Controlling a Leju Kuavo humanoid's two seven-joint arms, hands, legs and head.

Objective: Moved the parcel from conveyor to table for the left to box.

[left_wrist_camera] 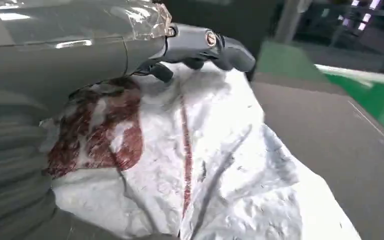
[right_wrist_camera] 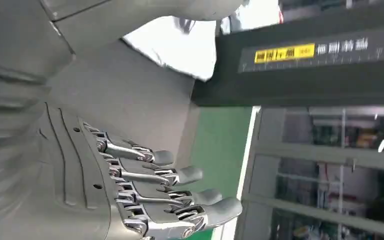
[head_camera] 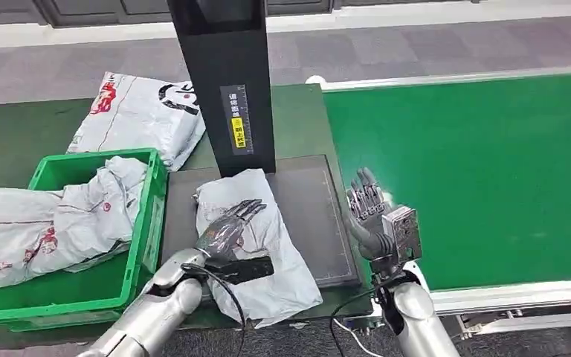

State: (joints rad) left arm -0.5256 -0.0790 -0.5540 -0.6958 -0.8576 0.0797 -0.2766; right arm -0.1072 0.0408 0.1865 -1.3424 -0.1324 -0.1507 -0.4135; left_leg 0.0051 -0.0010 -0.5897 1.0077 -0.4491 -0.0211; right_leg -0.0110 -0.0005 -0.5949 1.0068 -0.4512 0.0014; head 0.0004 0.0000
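Note:
A crumpled grey-white parcel [head_camera: 286, 249] lies on the dark plate [head_camera: 316, 201] at the foot of the black post. My left hand [head_camera: 230, 223] rests flat on top of it, fingers stretched toward the post, not curled around it. The left wrist view shows the parcel [left_wrist_camera: 215, 165] with red print under my fingers [left_wrist_camera: 205, 47], which reach its far edge. My right hand [head_camera: 372, 212] stands upright and open beside the plate's right edge, next to the green conveyor [head_camera: 476, 171], holding nothing. In the right wrist view its fingers [right_wrist_camera: 180, 175] are straight and side by side.
A green crate [head_camera: 93, 158] at the left holds crumpled parcels [head_camera: 59, 219]. Another parcel [head_camera: 141, 111] lies on the table behind the crate. The black post [head_camera: 227, 82] with a yellow label rises at the plate's far edge.

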